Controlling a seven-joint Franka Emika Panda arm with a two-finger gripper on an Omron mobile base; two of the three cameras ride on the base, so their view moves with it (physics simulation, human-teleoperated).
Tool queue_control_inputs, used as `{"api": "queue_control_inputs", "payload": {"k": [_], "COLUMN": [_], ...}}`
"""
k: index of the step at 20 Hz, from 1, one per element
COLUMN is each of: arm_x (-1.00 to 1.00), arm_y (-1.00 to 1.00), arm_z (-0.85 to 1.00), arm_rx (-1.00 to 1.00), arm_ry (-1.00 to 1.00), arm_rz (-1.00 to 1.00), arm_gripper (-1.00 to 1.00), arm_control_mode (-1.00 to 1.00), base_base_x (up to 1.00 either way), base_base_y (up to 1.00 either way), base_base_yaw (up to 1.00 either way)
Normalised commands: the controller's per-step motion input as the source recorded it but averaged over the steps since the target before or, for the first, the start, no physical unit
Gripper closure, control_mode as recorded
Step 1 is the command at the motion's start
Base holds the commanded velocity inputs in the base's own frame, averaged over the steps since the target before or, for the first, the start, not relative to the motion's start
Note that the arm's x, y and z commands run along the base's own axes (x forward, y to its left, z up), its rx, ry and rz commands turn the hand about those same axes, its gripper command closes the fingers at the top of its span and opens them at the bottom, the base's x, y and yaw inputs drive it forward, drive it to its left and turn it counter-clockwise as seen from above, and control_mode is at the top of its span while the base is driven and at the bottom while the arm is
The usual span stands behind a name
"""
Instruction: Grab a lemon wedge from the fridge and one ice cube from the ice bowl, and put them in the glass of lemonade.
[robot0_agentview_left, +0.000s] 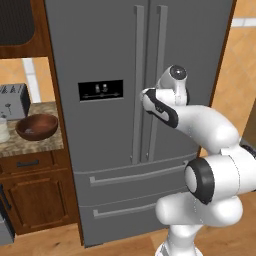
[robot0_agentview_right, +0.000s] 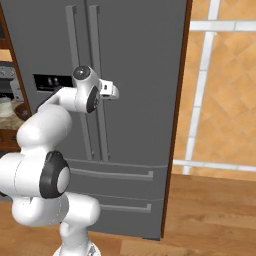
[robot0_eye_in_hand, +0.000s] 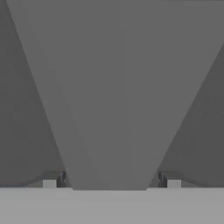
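Observation:
The grey fridge (robot0_agentview_left: 107, 45) stands with both doors shut, so the lemon wedge is hidden. My gripper (robot0_eye_in_hand: 111, 183) is open, its fingertips (robot0_eye_in_hand: 49, 183) standing on either side of the right door's vertical handle (robot0_eye_in_hand: 111, 96) with a small gap on each side. In the right base view the hand (robot0_agentview_right: 107, 90) is pressed up to that handle (robot0_agentview_right: 96, 45) at about dispenser height. On the counter to the left of the fridge sit the reddish-brown ice bowl (robot0_agentview_left: 37, 126) and, at the picture's edge, the glass of lemonade (robot0_agentview_left: 2, 131).
A grey toaster (robot0_agentview_left: 12, 101) stands behind the bowl on the stone counter (robot0_agentview_left: 35, 145), above wooden cabinets (robot0_agentview_left: 35, 200). The fridge's black dispenser panel (robot0_agentview_left: 100, 90) is on the left door, with two drawers (robot0_agentview_left: 130, 175) below. A tiled wall (robot0_agentview_right: 220, 80) lies to the fridge's right.

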Motion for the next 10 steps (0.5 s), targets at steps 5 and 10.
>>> {"api": "queue_control_inputs", "payload": {"k": [5,10], "arm_x": [0.06,-0.01], "arm_y": [-0.04,-0.47], "arm_z": [0.07,0.13], "arm_rx": [-0.04,-0.01], "arm_ry": [0.08,0.02], "arm_rz": [0.0,-0.09], "arm_gripper": [1.0,1.0], "arm_control_mode": [-1.0,-1.0], "base_base_x": [0.0,0.0], "base_base_y": [0.0,0.0], "base_base_yaw": [0.0,0.0]}}
